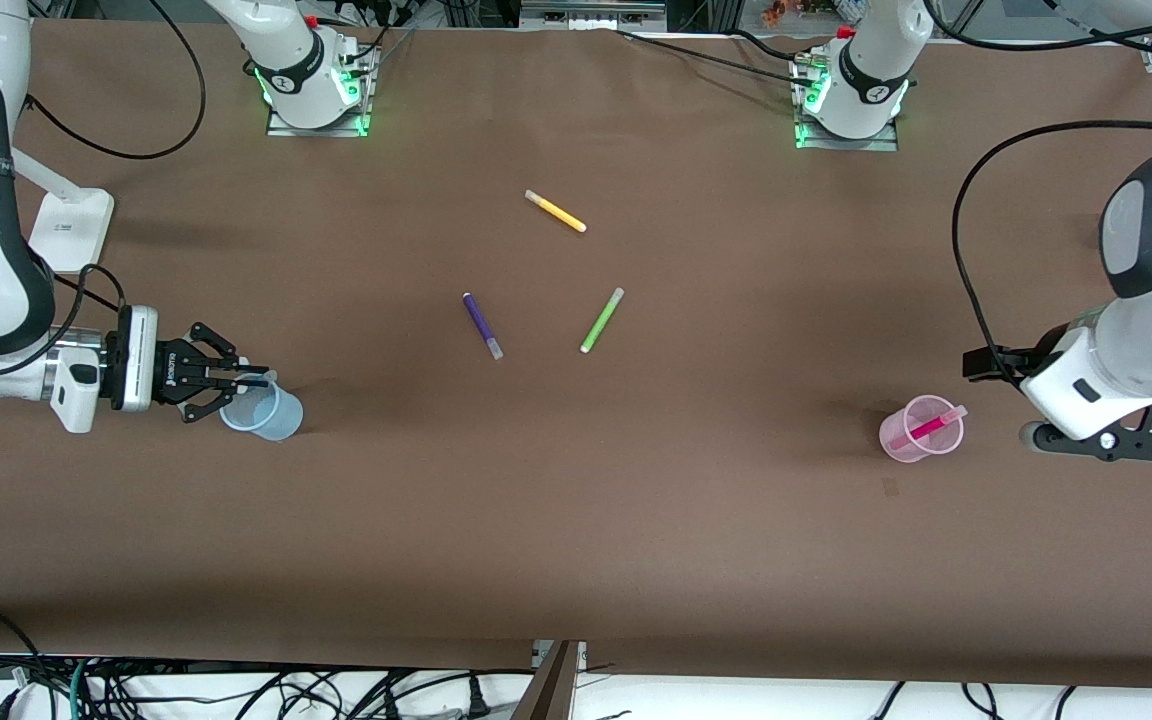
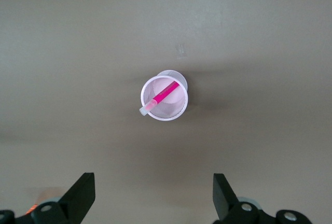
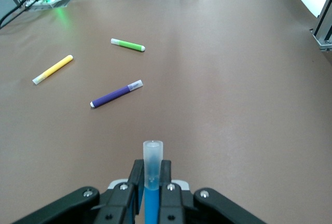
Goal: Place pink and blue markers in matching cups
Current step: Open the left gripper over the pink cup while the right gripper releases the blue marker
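The pale blue cup (image 1: 264, 412) stands toward the right arm's end of the table. My right gripper (image 1: 246, 381) is over its rim, shut on the blue marker (image 1: 254, 380). In the right wrist view the gripper (image 3: 152, 169) pinches the marker (image 3: 152, 203) with its greyish cap sticking out past the fingertips. The pale pink cup (image 1: 921, 430) stands toward the left arm's end, with the pink marker (image 1: 928, 428) leaning inside it. It also shows in the left wrist view (image 2: 165, 111) with the marker (image 2: 165, 94) in it. My left gripper (image 2: 153, 182) is open, empty and raised beside the pink cup.
Three loose markers lie mid-table: a purple one (image 1: 482, 325), a lime green one (image 1: 601, 320) beside it, and a yellow one (image 1: 555, 211) closer to the arm bases. The two arm bases (image 1: 314, 90) (image 1: 848, 100) stand at the table's edge.
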Tool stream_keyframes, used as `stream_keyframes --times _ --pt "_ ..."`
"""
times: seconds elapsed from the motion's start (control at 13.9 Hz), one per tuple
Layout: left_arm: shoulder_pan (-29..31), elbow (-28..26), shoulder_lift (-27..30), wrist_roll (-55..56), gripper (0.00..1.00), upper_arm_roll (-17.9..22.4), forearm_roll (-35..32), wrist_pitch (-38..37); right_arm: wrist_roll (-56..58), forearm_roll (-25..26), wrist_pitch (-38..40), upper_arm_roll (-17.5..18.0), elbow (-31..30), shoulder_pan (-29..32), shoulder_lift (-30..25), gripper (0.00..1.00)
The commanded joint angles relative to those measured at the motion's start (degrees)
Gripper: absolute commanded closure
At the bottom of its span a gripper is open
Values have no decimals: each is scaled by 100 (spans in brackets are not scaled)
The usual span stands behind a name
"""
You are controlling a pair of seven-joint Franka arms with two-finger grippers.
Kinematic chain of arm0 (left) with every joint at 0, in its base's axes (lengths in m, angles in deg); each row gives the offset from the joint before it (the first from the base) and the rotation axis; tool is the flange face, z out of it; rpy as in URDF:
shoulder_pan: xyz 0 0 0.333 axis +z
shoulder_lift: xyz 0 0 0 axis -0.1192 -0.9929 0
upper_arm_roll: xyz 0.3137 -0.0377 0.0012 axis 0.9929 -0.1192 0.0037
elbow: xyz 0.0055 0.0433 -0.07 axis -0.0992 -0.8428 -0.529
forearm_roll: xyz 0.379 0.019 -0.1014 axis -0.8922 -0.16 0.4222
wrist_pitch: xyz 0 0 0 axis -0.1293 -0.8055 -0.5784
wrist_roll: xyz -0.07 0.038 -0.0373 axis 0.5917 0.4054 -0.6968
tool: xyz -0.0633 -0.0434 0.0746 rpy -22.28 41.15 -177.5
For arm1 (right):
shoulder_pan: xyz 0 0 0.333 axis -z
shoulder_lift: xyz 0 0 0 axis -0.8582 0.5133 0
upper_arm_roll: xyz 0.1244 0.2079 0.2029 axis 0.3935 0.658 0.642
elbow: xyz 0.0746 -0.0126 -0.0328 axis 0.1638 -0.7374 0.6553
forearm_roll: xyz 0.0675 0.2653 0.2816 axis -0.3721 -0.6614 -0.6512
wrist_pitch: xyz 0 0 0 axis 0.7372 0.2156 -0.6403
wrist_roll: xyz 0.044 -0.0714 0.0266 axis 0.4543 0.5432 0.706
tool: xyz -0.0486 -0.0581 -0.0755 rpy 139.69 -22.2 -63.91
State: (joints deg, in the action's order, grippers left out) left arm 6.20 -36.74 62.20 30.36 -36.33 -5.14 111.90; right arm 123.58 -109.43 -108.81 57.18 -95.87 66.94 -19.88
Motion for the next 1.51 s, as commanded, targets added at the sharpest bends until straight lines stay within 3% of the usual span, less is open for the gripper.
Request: stream_keyframes --times 0.0,0.22,0.36,0.43,0.5,0.72,1.01,1.44 --pt "126 12 350 -34 0 17 91 -73 124 -272 136 59 22 193 102 100" --pt "135 -40 552 -34 0 17 100 -99 133 -289 145 59 258 229 339 100" --pt "153 -111 684 -25 0 26 99 -187 89 -298 197 67 338 290 453 60" --pt "170 -103 710 -34 0 18 99 -309 80 -377 197 67 364 290 480 19" --pt "170 -111 763 -34 0 26 99 -397 71 -464 197 67 373 290 498 0" --pt "170 -111 772 10 0 18 99 -425 -322 -492 302 67 689 290 480 0" --pt "170 -111 772 10 0 17 108 -407 -1656 -299 426 67 1005 238 419 0" --pt "170 -111 763 19 0 9 117 -398 -4669 684 645 120 1716 150 357 0"
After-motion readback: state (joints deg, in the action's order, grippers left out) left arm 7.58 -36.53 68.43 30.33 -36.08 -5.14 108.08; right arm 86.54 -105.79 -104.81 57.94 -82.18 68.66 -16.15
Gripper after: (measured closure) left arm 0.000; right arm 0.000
